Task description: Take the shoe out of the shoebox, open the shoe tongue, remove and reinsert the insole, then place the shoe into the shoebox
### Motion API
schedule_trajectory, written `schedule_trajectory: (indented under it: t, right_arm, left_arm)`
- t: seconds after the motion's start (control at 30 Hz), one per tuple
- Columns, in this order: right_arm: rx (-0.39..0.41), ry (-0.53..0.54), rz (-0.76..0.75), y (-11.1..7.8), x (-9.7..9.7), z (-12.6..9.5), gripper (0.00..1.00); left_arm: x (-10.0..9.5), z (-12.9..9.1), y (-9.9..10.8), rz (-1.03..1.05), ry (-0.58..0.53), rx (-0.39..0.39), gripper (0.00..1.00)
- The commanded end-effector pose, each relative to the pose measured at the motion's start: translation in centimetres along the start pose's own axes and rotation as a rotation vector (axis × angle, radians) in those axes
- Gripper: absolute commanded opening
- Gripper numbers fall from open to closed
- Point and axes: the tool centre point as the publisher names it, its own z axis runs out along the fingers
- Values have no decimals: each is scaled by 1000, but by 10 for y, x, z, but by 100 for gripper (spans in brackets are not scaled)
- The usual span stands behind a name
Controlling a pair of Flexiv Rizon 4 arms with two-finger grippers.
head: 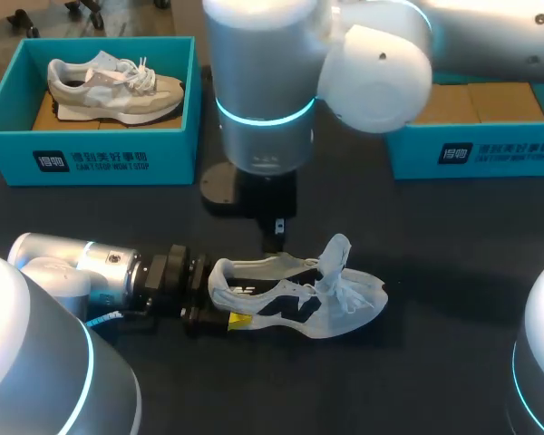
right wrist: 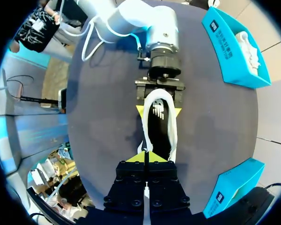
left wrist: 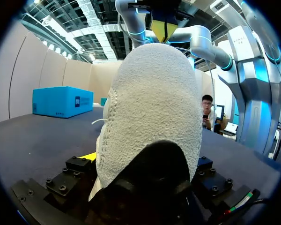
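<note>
Item: shoe (head: 286,306), white mesh with black side panels. It stands on its sole on the dark table (head: 435,236), nearer me than the occupied shoebox (head: 91,159) and off towards that box's right-hand corner, well apart from it. Its long axis runs roughly parallel to that box's front wall, with the heel on the side nearer the box and the toe pointing away to my right. The tongue (head: 337,252) is lifted and stands up out of the opening; the laces (head: 352,294) lie loose over the forefoot.

Item: left gripper (head: 225,294). It lies low and level at the heel end of the shoe, in line with the shoe's long axis. In the right wrist view one yellow tip presses each side of the heel, so the fingers are clamped on the shoe; in the left wrist view the heel fills the space between them.

Item: right gripper (right wrist: 145,157). It points straight down above the shoe's opening, forward of the heel. The yellow tips are pressed together; I cannot tell whether they touch the shoe or pinch anything.

Item: occupied shoebox, teal, lidless, holding a beige shoe (head: 113,89) lying on its side.

Item: second shoebox (head: 476,154), teal, level with the occupied shoebox and far to its right, partly hidden by my right arm.
</note>
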Motion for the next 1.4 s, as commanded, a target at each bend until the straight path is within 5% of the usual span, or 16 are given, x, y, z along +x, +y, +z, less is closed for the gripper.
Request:
schedule_trajectory:
  t: [0.03,0.3,0.7,0.9,1.4]
  right_arm:
    - [3,0,1,1,0,0,0]
    - [-13,-55,-124,39,-2,37,0]
    - [0,-49,-100,38,-2,42,0]
    - [-33,-51,-109,40,-15,77,0]
    - [-38,-75,-123,36,-26,115,0]
  left_arm:
    - [-1,-1,2,0,-2,-1,0]
    - [-1,-1,2,0,-2,-1,0]
    - [-1,-1,2,0,-2,-1,0]
    - [-1,-1,2,0,-2,-1,0]
    - [-1,-1,2,0,-2,-1,0]
